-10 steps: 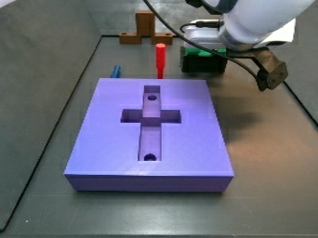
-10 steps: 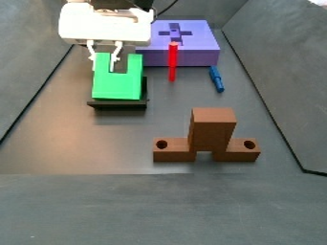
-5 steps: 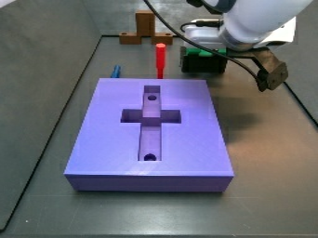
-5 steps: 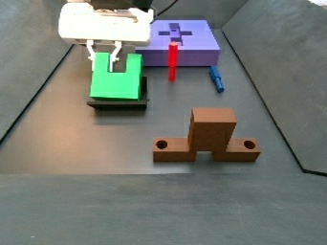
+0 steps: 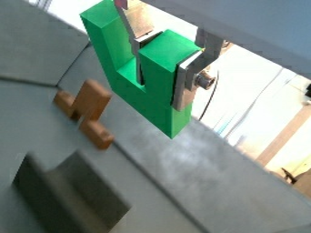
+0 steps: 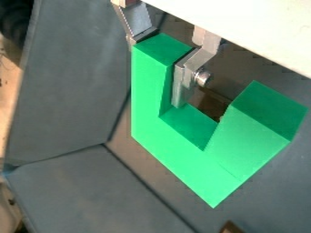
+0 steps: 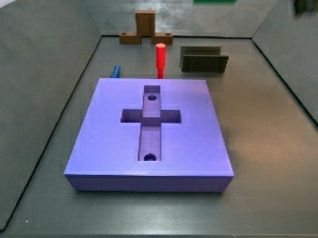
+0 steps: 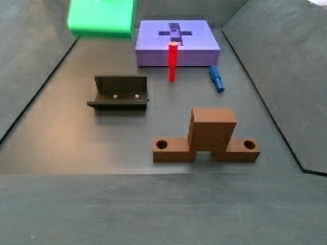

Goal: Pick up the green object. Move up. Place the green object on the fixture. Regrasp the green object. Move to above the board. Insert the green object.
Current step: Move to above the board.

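Pincer (image 5: 158,41) clamps one arm of green object (image 5: 134,73)

Two fixed side cams face each other across the table (image 7: 267,139). One sits close behind the board (image 7: 152,130), with the fixture (image 7: 205,61) at 1 o'clock; the opposite one sees the fixture (image 8: 120,92) nearer and the board (image 8: 179,43) at 12. Both wrist cams look close-up past the gripper (image 5: 162,47) (image 6: 165,41) at the green object (image 5: 140,73) (image 6: 201,136).

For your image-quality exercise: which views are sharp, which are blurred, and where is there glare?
Both side views are sharp: the board and fixture have crisp edges. In a wrist view, bright glare washes out the background behind the gripper holding the green object, and the floor looks soft.
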